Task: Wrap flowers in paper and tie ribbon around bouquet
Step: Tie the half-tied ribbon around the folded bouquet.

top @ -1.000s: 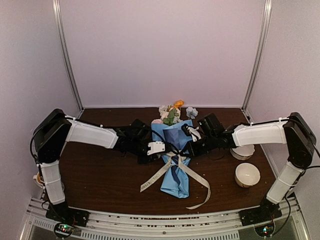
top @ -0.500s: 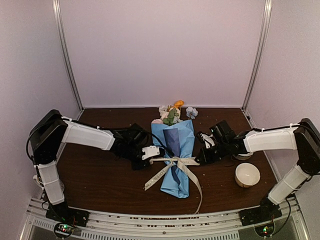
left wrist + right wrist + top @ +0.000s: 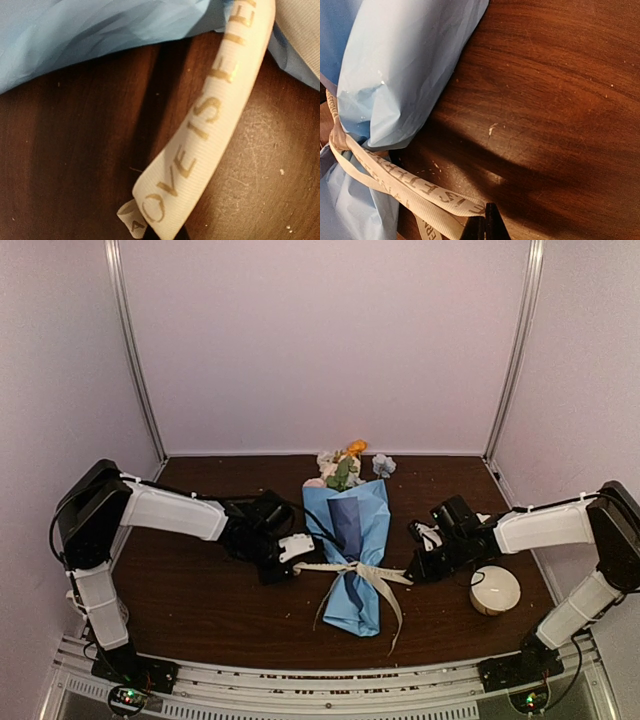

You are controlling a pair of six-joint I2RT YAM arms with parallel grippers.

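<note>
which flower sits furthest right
The pale blue bloom, alone at the right; the orange bloom, white bloom and pink bloom cluster left of it.

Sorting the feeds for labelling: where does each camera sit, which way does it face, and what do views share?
Top external: above and behind the robot, looking down at the table; left arm and right arm flank the bouquet.
Left wrist: on the left arm, close on ribbon and paper; sliver of left hand at bottom.
Right wrist: same from the right; right hand's tip at bottom.
Shared: ribbon and paper in all.
</note>
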